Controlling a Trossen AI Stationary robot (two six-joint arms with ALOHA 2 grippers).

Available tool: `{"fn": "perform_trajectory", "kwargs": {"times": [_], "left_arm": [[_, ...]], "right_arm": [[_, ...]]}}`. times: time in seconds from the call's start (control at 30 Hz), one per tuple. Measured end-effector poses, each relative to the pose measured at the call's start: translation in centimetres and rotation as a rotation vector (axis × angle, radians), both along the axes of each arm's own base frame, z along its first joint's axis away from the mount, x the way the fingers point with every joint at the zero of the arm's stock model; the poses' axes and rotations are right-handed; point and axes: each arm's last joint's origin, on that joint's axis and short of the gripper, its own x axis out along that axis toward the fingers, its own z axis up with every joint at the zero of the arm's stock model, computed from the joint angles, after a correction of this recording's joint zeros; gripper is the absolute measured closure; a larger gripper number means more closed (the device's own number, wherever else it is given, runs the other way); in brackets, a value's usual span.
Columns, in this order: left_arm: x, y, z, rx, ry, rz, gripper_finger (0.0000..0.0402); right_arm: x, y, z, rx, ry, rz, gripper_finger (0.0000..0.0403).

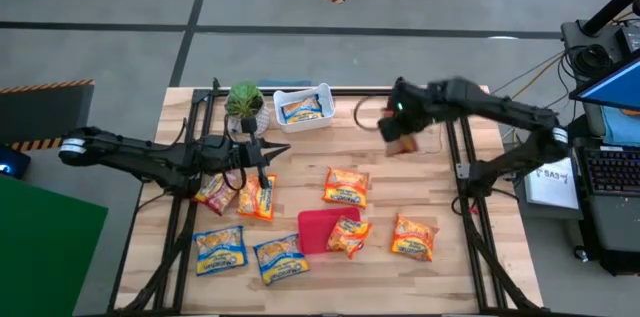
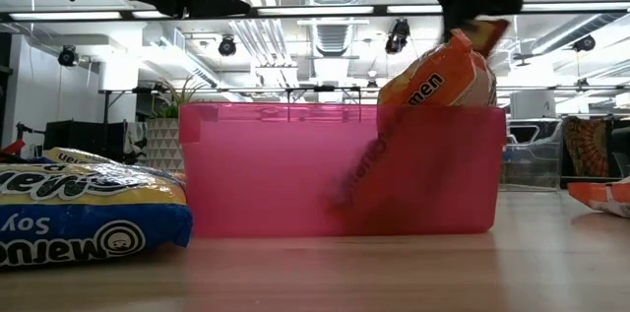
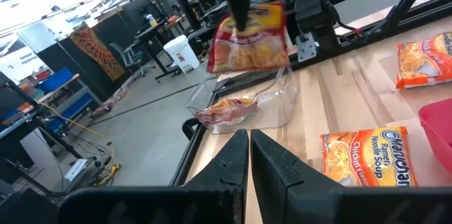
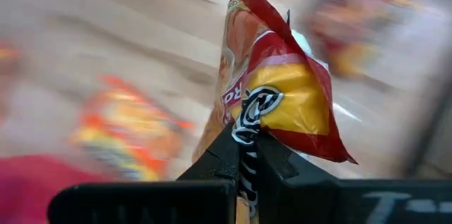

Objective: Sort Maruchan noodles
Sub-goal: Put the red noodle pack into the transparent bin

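My right gripper (image 1: 398,129) is shut on a dark red Maruchan packet (image 1: 403,144), which it carries over the clear bin (image 3: 282,104) at the table's far right. That bin holds another red packet (image 3: 224,109). My left gripper (image 1: 268,152) is shut and hovers near the potted plant, above red and orange packets (image 1: 240,195). Two blue-and-yellow packets (image 1: 245,254) lie flat at the near left. Orange packets lie at the middle (image 1: 345,187) and near right (image 1: 414,237). One orange packet (image 2: 438,76) leans in the pink bin (image 2: 295,169). My right gripper pinches the dark red packet between its two fingers by a bunched fold (image 4: 248,114) of its printed face. In the left wrist view the fingers come from above and the packet (image 3: 247,40) hangs below them, lifted clear over the clear bin.
A white bin (image 1: 322,97) at the far middle holds a blue-and-yellow packet (image 1: 302,109). A small potted plant (image 1: 244,103) stands beside it. Black frame rails run along the table's left and right sides. Bare wood shows between the white bin and the middle packets.
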Motion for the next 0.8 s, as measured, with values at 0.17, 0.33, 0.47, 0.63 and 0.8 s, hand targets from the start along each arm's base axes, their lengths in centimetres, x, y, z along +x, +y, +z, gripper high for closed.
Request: {"fn": "perform_trajectory", "kwargs": {"times": [0.17, 0.33, 0.47, 0.63, 0.8], "left_arm": [[0.0, 0.0, 0.0, 0.007, 0.002, 0.002, 0.0402], [0.0, 0.0, 0.1, 0.008, -0.001, 0.006, 0.0402], [0.0, 0.0, 0.1, 0.008, -0.001, 0.006, 0.0402], [0.0, 0.0, 0.1, 0.008, 0.0, 0.006, 0.0402], [0.0, 0.0, 0.1, 0.008, 0.0, 0.006, 0.0402]], "right_arm": [[-1.0, -5.0, -0.1, 0.077, 0.202, -0.073, 0.0394], [-2.3, -9.8, -1.7, 0.2, 0.196, -0.123, 0.0394], [-4.0, -12.8, -2.8, 0.24, 0.241, -0.174, 0.0394], [-5.9, -15.7, -4.1, 0.282, 0.273, -0.227, 0.0394], [-6.8, -17.4, -5.6, 0.301, 0.339, -0.233, 0.0394]]}}
